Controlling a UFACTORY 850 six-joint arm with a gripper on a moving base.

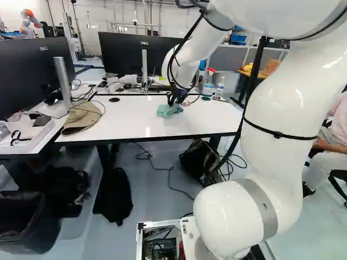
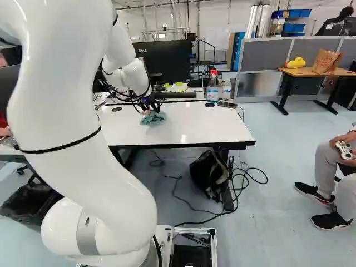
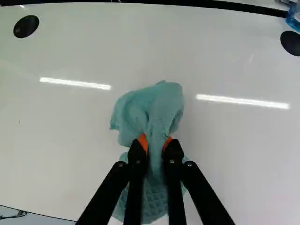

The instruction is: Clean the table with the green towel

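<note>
In the left base view my gripper (image 1: 174, 102) points down over the white table (image 1: 130, 120), right at the green towel (image 1: 167, 111). The wrist view shows the gripper (image 3: 155, 144) with its orange pads pressed onto a bunched fold of the towel (image 3: 152, 110) from both sides. Cloth spreads out ahead of the fingers and beneath them, against the tabletop. The towel (image 2: 153, 118) also lies under the gripper in the right base view.
Monitors (image 1: 135, 54), a spray bottle (image 2: 212, 88) and cables stand along the table's back. A beige cap (image 1: 81, 117) lies left in the left base view. A black bag (image 2: 210, 173) is under the table. Another robot (image 1: 30, 23) stands far back.
</note>
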